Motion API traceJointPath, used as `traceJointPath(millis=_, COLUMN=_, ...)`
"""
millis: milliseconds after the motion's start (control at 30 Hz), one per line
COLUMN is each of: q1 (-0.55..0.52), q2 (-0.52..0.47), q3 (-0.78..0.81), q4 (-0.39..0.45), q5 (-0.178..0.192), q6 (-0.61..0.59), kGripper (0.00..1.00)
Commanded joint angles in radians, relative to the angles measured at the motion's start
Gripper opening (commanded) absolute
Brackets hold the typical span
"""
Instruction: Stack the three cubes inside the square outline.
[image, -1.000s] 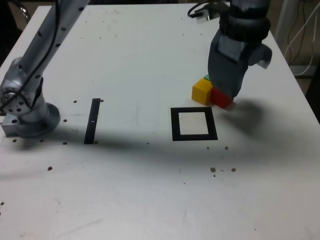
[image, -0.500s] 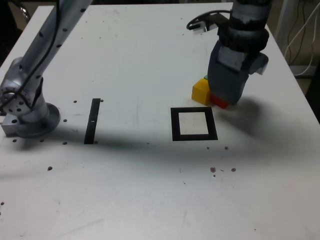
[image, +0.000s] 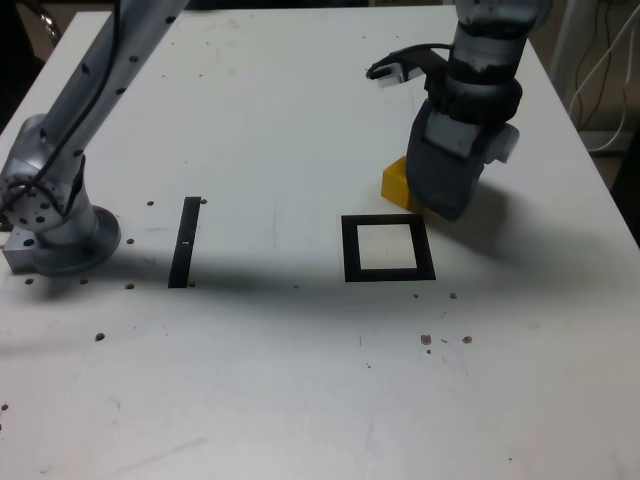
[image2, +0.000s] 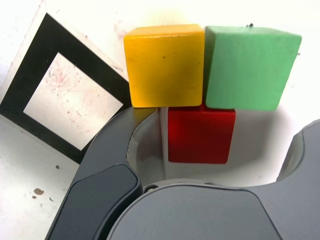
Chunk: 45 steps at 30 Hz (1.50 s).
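gripper (image2: 200, 150) over white table (image: 300, 380)

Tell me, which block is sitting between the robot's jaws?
The red cube. It sits in the gap between the open jaws, while the yellow cube and green cube sit side by side just beyond it.

We find the exterior view evenly bright but soft and slightly grainy, with the white table (image: 300, 380) near overexposure and a broad grey shadow band across it below the arm. The wrist view is sharp on the cubes, with its upper table area washed out. The gripper (image2: 200, 165) casts soft shadow around the red cube (image2: 201, 135).
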Motion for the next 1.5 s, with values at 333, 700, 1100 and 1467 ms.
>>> traceJointPath(millis=333, q1=0.013, q2=0.002, q3=0.024, q4=-0.034, q5=0.015, q6=-0.022, kGripper=0.61)
traceJointPath(millis=700, q1=0.016, q2=0.004, q3=0.044, q4=-0.065, q5=0.025, q6=-0.038, kGripper=0.46)
traceJointPath(millis=1100, q1=0.014, q2=-0.005, q3=0.041, q4=-0.077, q5=0.049, q6=-0.022, kGripper=0.23)
traceJointPath(millis=1467, q1=-0.028, q2=-0.097, q3=0.040, q4=-0.028, q5=0.016, q6=0.090, kGripper=0.22)
